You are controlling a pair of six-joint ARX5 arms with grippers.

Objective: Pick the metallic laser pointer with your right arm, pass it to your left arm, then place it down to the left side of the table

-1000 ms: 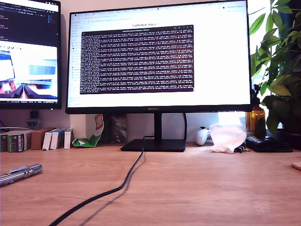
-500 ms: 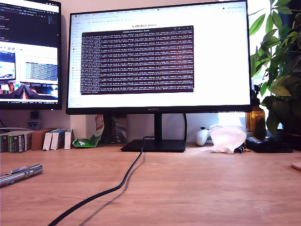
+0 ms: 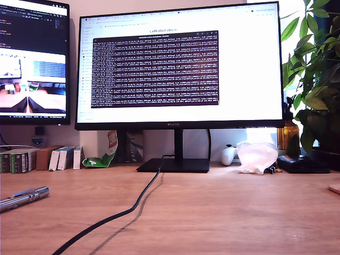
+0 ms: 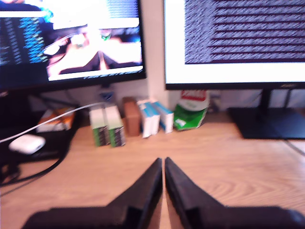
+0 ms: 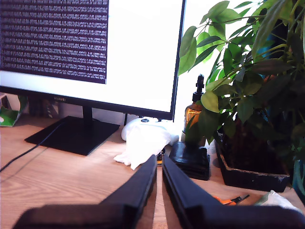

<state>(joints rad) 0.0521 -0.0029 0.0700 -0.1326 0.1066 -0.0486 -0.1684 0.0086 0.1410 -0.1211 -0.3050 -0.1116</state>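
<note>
The laser pointer (image 3: 24, 198), a slim silver cylinder with a clip, lies on the light-brown table (image 3: 228, 212) at the exterior view's left edge, partly cut off by the frame. Neither arm shows in the exterior view. In the first wrist view my first gripper (image 4: 163, 161) is shut with nothing in it, raised above the table (image 4: 228, 157) and facing the monitors. My second gripper (image 5: 158, 158) is shut and empty too, over the table (image 5: 66, 167) and facing a potted plant. The pointer shows in neither wrist view.
A black cable (image 3: 127, 212) runs from the monitor stand (image 3: 174, 163) toward the front. Small boxes (image 4: 108, 125) and a green packet (image 4: 189, 114) line the back. A white cloth (image 5: 143, 143), a dark case (image 5: 189, 158), an amber bottle (image 5: 194, 112) and the plant (image 5: 248, 90) crowd the exterior view's right.
The laser pointer lies where it was. The camera picture on the exterior view's left monitor has changed, and the whole view has shifted slightly.
</note>
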